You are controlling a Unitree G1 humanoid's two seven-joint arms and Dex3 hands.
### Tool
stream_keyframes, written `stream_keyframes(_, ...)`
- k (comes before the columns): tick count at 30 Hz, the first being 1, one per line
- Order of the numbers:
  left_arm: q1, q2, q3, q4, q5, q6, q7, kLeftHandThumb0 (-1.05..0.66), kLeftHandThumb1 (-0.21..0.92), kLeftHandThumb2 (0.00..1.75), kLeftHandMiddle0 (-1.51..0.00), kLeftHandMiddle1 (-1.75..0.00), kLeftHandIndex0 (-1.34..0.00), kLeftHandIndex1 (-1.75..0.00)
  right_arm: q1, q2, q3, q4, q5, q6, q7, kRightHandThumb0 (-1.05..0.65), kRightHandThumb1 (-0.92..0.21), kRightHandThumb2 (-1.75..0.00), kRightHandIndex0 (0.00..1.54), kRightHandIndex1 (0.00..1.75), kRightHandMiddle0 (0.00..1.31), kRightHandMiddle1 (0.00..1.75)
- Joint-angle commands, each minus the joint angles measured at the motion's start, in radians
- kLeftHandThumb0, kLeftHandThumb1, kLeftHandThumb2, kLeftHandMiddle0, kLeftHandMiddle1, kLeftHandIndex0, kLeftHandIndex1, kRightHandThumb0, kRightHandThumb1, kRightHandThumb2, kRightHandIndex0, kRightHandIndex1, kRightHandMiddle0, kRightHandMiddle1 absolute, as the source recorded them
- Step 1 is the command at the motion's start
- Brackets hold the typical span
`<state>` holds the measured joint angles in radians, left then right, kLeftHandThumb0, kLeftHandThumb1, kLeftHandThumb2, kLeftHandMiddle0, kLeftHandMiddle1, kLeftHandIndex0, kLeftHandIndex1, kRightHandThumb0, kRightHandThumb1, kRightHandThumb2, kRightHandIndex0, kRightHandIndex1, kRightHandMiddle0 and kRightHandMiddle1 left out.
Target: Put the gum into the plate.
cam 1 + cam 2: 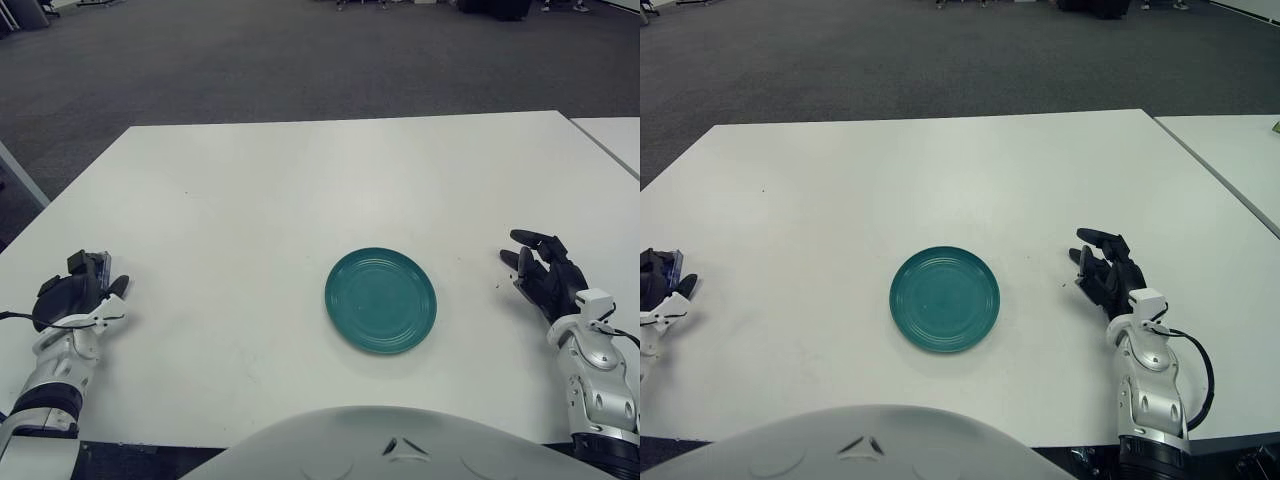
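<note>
Dark grey carpet (pixel 300 50) fills the far half of the room; dim furniture bases show along its far edge (too small to identify). White rectangular table (pixel 300 180), matte, spans the view w/ only faint specks on its surface; a second white table (pixel 1230 150) stands just beside it at far right, a narrow gap between them.

Teal plate (pixel 335 300): round, ridged, flat on the table near centre, slightly right, nothing in it. Pale curved body shell (pixel 380 445) of the robot covers the near edge.

Left hand (pixel 70 298): at the near-left edge of the table, well apart from the plate, fingers clenched around a small pale-blue item, the gum (pixel 92 266), of which only the top shows above the fingers (contact w/ the table cannot be told).

Right hand (pixel 545 275): right of the plate, near but not touching it, dark fingers extended and relaxed, grasping nothing.
</note>
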<state>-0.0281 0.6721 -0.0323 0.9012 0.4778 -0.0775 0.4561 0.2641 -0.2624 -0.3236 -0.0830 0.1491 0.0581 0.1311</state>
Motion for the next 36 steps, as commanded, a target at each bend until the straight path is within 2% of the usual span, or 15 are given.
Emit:
stream_keyframes(1,0.046,-0.074,-0.06,-0.052,0.002,0.004,-0.076,-0.73,0.92,0.57,-0.5,-0.87,-0.15,-1.35,0.007,0.007,0.003,-0.004,-0.002,0.021,-0.003,-0.79,-0.92,-0.84,0.3,0.66,0.0,1.06)
stream_keyframes(4,0.061,-0.087,-0.074,-0.151,0.002,0.027,-0.089,-0.71,0.92,0.56,-0.51,-0.91,-0.16,-1.34,0.0,0.007,0.006,0.001,-0.001,0.022,-0.004,-0.79,-0.92,-0.84,0.3,0.67,0.0,1.08)
stream_keyframes(10,0.066,-0.098,-0.084,-0.229,-0.002,0.041,-0.105,-0.68,0.92,0.54,-0.52,-0.95,-0.19,-1.38,-0.003,0.006,0.01,-0.002,0.003,0.032,0.002,-0.78,-0.92,-0.84,0.29,0.67,0.0,1.09)
stream_keyframes(19,0.12,-0.09,-0.099,-0.489,0.003,0.126,-0.204,-0.66,0.92,0.52,-0.48,-0.93,-0.2,-1.41,-0.002,0.016,0.019,-0.012,0.003,0.022,0.002,-0.78,-0.92,-0.83,0.28,0.67,0.0,1.08)
stream_keyframes(29,0.151,-0.09,-0.137,-0.652,0.039,0.17,-0.299,-0.65,0.92,0.53,-0.46,-0.94,-0.15,-1.48,-0.003,0.028,0.021,-0.011,0.008,0.016,0.0,-0.79,-0.92,-0.82,0.28,0.66,0.0,1.06)
stream_keyframes(36,0.175,-0.093,-0.167,-0.774,0.091,0.202,-0.346,-0.67,0.92,0.56,-0.43,-0.91,-0.14,-1.43,-0.002,0.031,0.023,-0.005,0.004,0.007,0.003,-0.8,-0.92,-0.82,0.26,0.65,0.0,1.05)
